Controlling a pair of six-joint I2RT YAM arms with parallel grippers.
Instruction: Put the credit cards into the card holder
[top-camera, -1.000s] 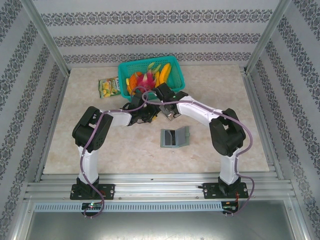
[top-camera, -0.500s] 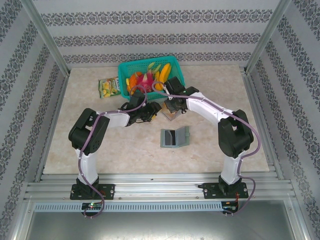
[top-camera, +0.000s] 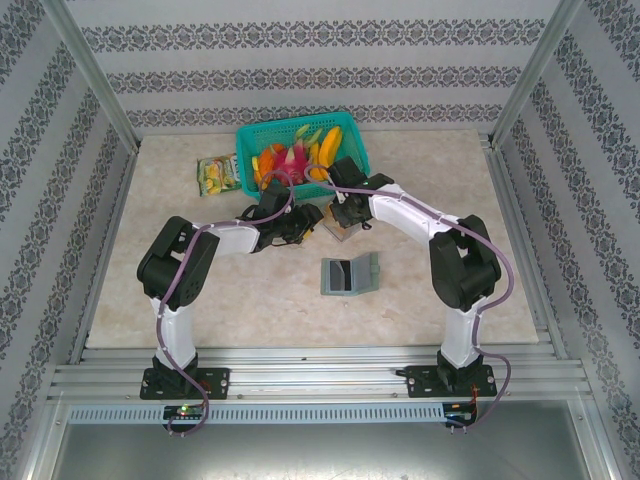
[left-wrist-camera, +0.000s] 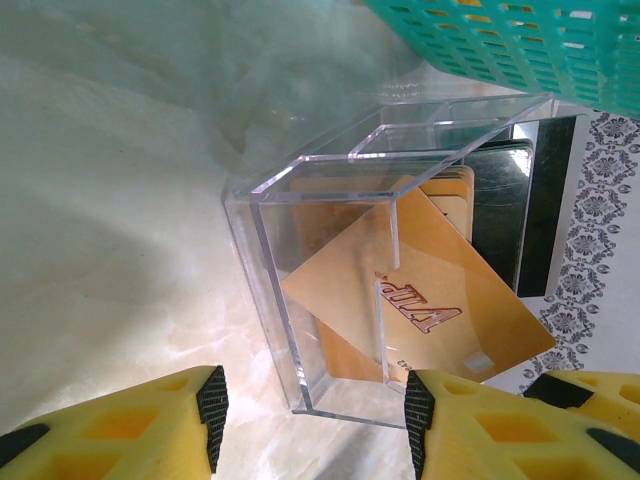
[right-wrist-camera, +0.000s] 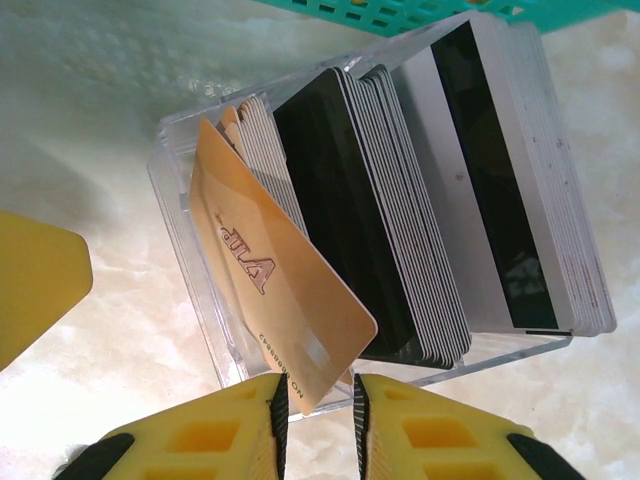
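Observation:
The credit cards stand packed in a small clear box (right-wrist-camera: 205, 310): a dark stack (right-wrist-camera: 340, 200), white-striped ones (right-wrist-camera: 500, 180) and an orange-brown card (right-wrist-camera: 270, 290) tilted out of the front. That orange-brown card's lower corner sits between the fingers of my right gripper (right-wrist-camera: 318, 420), which is narrowly open, with the card leaning against one pad. My left gripper (left-wrist-camera: 312, 420) is open and straddles the near end of the clear box (left-wrist-camera: 270, 250) with a gap on one side. The grey-green card holder (top-camera: 350, 274) lies unfolded on the table nearer me.
A teal basket (top-camera: 350, 130) of toy fruit stands just behind the box, close to both wrists. A yellow-green snack packet (top-camera: 217, 175) lies to its left. Metal frame posts and patterned walls surround the marble tabletop (top-camera: 440, 180).
My right arm has shifted slightly to the right, its wrist still over the box by the basket. The left arm shifted slightly left, then stayed still.

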